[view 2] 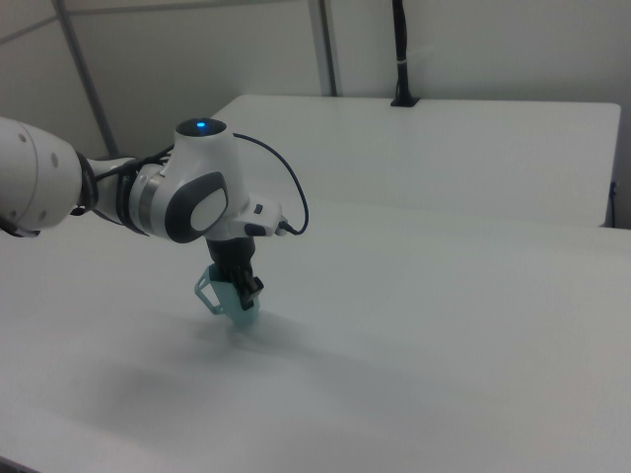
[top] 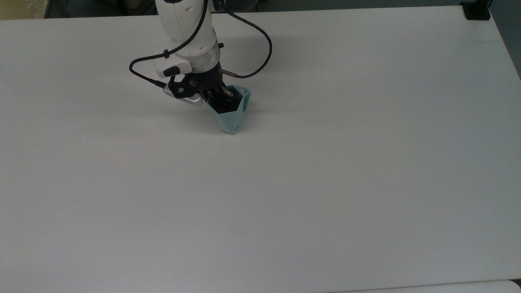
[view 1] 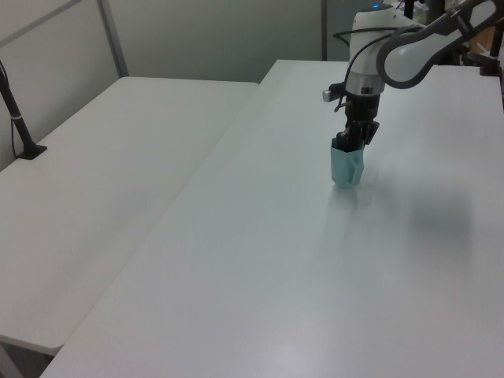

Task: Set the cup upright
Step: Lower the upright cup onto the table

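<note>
The cup stood mouth-up on the white table, in the far-middle part of the surface as the top view shows it. Its narrow base was at the table surface, or very nearly so; contact could not be confirmed from these views. The body was pale teal-green and faceted, tapering downward. In the top view the angular handle projected from the rim on the side away from the camera; in the right view the handle lay on the right view's left side of the cup.

The gripper was directed downward into the mouth of the cup. One finger was inside the dark interior and the other appeared to sit outside the wall, so the gripper was pinching the cup wall at the rim. In the left view the gripper was directly above the cup, with the cup roughly vertical beneath it.

A black cable looped from the wrist out to the top view's right and back toward the arm. The white arm reached in from the right view's left edge. A second white table adjoined the first on the left view's left, with a black post mounted on its far-left edge.
</note>
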Tool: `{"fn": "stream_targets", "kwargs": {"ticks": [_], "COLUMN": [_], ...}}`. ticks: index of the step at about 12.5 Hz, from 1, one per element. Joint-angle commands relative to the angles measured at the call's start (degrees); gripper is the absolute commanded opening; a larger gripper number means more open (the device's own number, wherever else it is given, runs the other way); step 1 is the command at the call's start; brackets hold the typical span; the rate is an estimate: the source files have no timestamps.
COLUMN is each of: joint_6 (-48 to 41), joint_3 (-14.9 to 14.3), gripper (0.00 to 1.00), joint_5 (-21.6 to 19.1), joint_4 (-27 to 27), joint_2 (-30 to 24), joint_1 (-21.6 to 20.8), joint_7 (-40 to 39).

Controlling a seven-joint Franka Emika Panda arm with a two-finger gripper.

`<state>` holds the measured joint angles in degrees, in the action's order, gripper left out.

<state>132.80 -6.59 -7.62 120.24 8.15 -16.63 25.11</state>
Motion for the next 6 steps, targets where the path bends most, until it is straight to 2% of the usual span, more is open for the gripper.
{"fn": "stream_targets", "kwargs": {"ticks": [1,2,3,4,6], "joint_6": [2.64,1.59,1.41,1.41,0.97], "joint_3": [-0.17,-0.17,-0.17,-0.17,-0.17], "gripper": [0.00,0.04,0.27,0.40,0.83], "joint_5": [-1.08,-1.08,-1.08,-1.08,-0.64], "joint_4": [0.52,0.34,0.26,0.25,0.25], "joint_2": [0.20,0.29,0.20,0.12,-0.41], "joint_1": [0.02,0.10,0.10,0.10,0.02], "joint_7": [-1.74,-1.82,-1.82,-1.82,-1.74]}}
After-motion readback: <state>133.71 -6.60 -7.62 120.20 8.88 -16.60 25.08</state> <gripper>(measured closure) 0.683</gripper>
